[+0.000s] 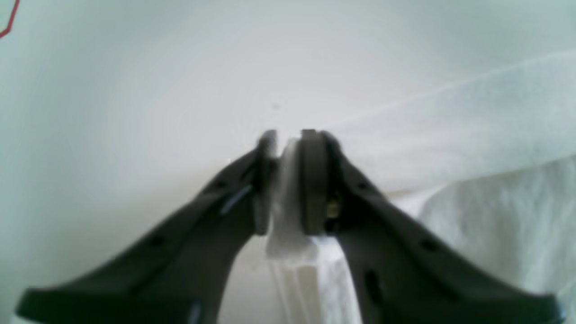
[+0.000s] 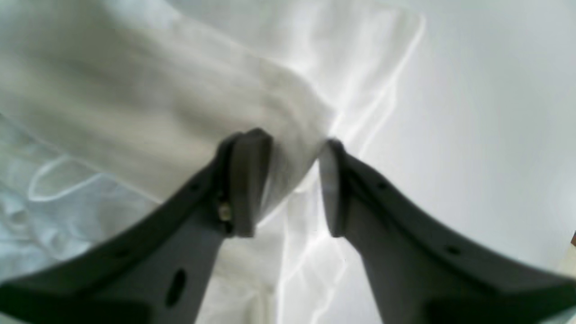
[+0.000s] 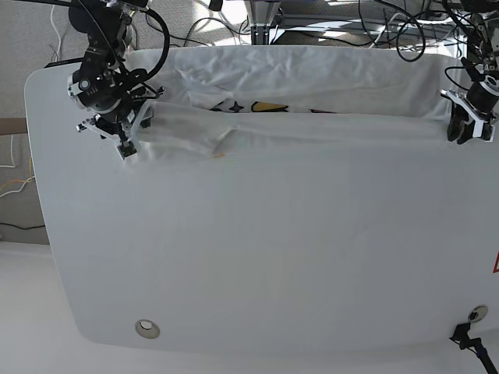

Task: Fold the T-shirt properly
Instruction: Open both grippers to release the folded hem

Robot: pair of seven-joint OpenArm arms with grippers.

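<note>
The white T-shirt [image 3: 312, 86] lies stretched along the far side of the table, with its near edge folded over so only stars and a yellow bit of the print [image 3: 253, 107] show. My left gripper [image 3: 470, 125] is at the shirt's right end and is shut on a fold of white cloth [image 1: 288, 139]; the shirt also shows in the left wrist view [image 1: 472, 135]. My right gripper [image 3: 125, 139] is at the shirt's crumpled left end. In the right wrist view its jaws [image 2: 290, 148] stand apart, with a bunch of shirt cloth [image 2: 157, 99] lying between them against one pad.
The white table [image 3: 273, 249] spreads toward the camera in front of the shirt. Two round fittings sit near its front corners [image 3: 145, 328] [image 3: 477, 313]. Cables [image 3: 374, 23] hang behind the far edge. A red mark [image 3: 496, 265] is at the right edge.
</note>
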